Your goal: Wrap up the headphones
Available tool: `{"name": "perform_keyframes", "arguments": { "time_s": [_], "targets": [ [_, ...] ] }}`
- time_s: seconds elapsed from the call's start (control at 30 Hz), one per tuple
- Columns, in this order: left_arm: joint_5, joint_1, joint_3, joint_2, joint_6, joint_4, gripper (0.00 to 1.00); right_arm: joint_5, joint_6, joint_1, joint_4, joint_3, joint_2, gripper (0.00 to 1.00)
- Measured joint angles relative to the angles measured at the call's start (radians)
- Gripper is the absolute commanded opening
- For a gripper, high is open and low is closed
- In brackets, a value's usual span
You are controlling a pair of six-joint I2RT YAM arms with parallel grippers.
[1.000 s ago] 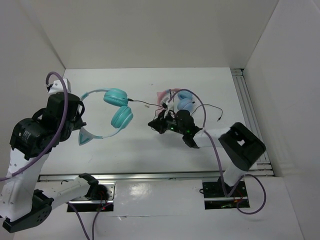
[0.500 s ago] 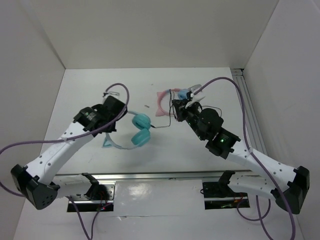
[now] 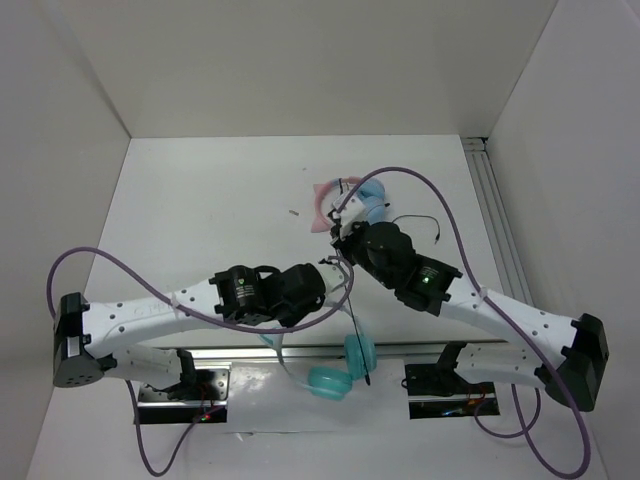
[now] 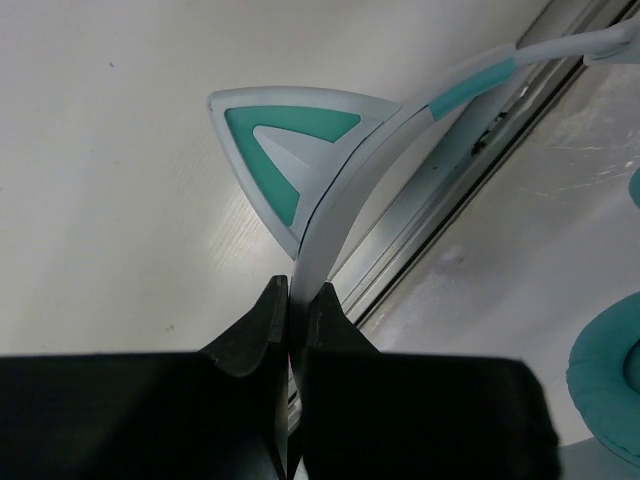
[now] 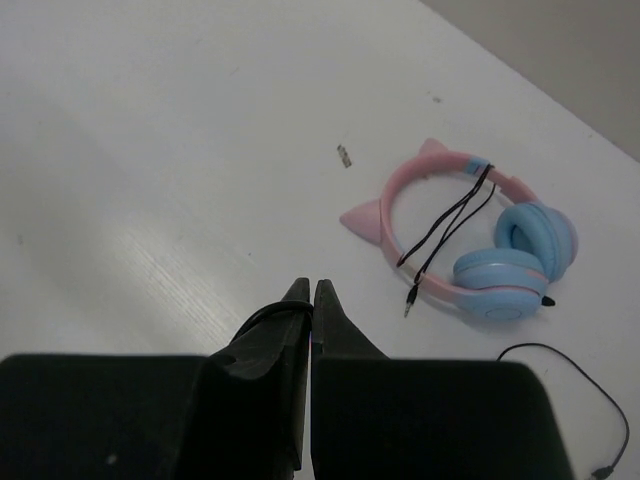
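The teal headphones hang over the table's front edge, earcups low. My left gripper is shut on their pale headband, just below a teal-and-white cat ear; one earcup shows at the right of the left wrist view. Their thin black cable hangs from my right gripper past the earcups, its plug end free. In the right wrist view that gripper is shut, with the cable looped over its left finger.
A pink-banded pair with light blue earcups lies at the back centre, also in the right wrist view, its cable across the band. A loose black cable lies to its right. Metal rails run along the front edge and right side.
My left arm has swung right and toward the near edge, carrying the teal headphones from the left-middle of the table to the front rail. The cable now stretches down from my right gripper.
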Motion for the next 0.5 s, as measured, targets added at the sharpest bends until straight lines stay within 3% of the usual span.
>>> {"name": "perform_keyframes", "arguments": {
  "time_s": [0.2, 0.5],
  "targets": [
    [0.014, -0.016, -0.001, -0.033, 0.027, 0.031, 0.0, -0.08, -0.008, -0.04, -0.055, -0.003, 0.075, 0.0],
    [-0.018, -0.016, -0.006, -0.309, 0.055, 0.079, 0.0, -0.276, 0.005, -0.095, -0.038, -0.011, 0.106, 0.0]
  ]
}}
